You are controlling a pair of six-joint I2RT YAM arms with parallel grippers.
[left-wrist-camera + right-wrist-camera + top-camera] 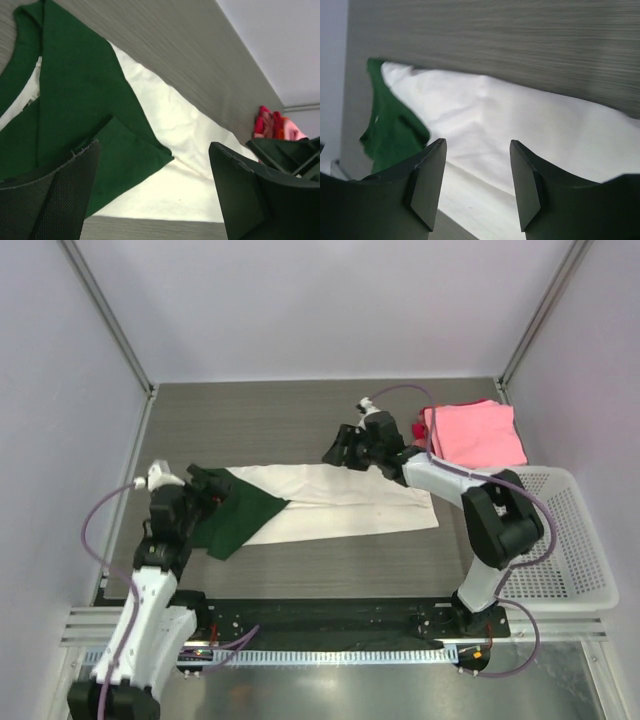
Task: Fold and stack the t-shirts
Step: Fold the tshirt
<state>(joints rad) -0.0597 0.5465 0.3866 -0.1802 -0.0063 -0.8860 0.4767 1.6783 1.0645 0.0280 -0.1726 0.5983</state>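
Note:
The cream-white t-shirt [350, 502] lies flat across the table's middle, folded into a long strip, with its dark green sleeve [240, 515] folded over at the left end. My left gripper [208, 483] is open and empty just above that green end. In the left wrist view [154, 150] its jaws stand wide apart over green cloth [75, 90] and cream cloth [180, 180]. My right gripper [338, 448] is open and empty at the strip's far edge; in the right wrist view [477, 145] it hovers over the cream cloth [520, 115]. A folded pink shirt [472, 432] sits on a stack at the back right.
A bit of red cloth [418, 428] shows at the pink stack's left side, also in the left wrist view [262, 122]. A white mesh basket [560, 540] stands at the right edge of the table. Walls enclose the table at the back and on both sides.

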